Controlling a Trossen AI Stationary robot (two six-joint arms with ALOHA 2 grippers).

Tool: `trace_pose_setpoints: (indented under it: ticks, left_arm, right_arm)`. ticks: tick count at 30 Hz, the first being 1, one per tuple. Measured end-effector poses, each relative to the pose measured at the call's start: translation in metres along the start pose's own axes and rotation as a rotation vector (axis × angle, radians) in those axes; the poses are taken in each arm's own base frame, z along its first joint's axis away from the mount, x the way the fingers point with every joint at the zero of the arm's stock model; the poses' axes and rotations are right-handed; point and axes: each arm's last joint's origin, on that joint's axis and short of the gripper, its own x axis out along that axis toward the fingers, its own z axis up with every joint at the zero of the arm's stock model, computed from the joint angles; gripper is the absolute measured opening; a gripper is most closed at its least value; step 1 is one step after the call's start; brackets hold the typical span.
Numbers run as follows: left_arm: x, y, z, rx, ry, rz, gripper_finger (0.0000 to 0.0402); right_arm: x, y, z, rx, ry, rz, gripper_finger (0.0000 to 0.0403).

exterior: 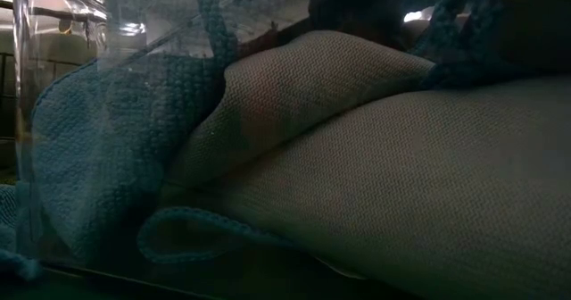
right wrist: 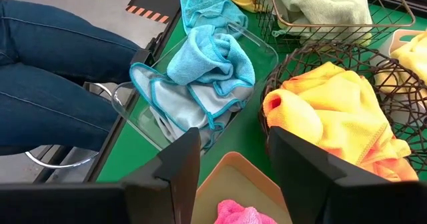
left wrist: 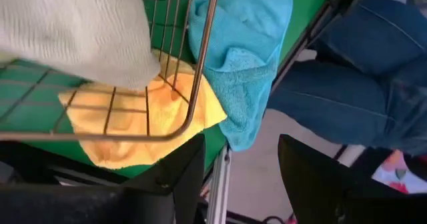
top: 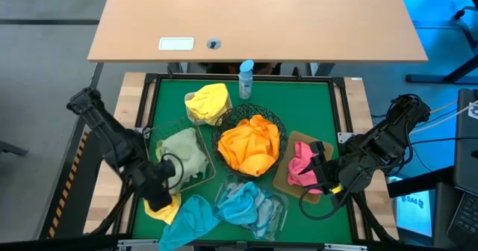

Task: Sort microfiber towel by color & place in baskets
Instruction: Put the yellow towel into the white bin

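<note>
Your left gripper point(top: 159, 200) sits at the bench's near-left corner, jaws apart and empty, above a yellow towel point(left wrist: 143, 114) and a blue towel point(top: 188, 218) beside the wire basket point(left wrist: 200, 64). Your right gripper point(top: 320, 178), jaws apart, hovers over the tan tray point(right wrist: 230, 181) holding a pink towel point(top: 300, 166).

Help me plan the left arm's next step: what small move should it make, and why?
Probably move the left gripper toward the near table edge, to the loose blue towel's end, and close. Its jaws stand open and empty, that towel hangs over the table edge, and beside it a yellow towel lies on the green mat half under the wire basket, also unsorted.
</note>
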Motion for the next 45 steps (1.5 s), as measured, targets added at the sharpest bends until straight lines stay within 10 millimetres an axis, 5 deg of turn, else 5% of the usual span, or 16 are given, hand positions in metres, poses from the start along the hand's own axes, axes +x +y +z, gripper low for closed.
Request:
trace_pose_setpoints:
  ticks: [9, 17, 34, 45]
  left_arm:
    - [0.009, -0.005, -0.037, -0.043, -0.015, 0.009, 0.0182]
    - [0.041, -0.013, -0.058, 0.012, 0.003, 0.117, 0.0182]
    - [0.127, -0.031, -0.067, 0.026, -0.008, 0.232, 0.0182]
    - [0.160, -0.029, -0.068, 0.027, -0.026, 0.305, 0.0182]
  right_arm:
    - [0.000, 0.000, 0.000, 0.011, 0.000, 0.000, 0.0179]
    - [0.000, 0.000, 0.000, 0.010, 0.000, 0.000, 0.0179]
    - [0.000, 0.000, 0.000, 0.012, 0.000, 0.000, 0.0179]
    - [0.000, 0.000, 0.000, 0.012, 0.002, 0.000, 0.0179]
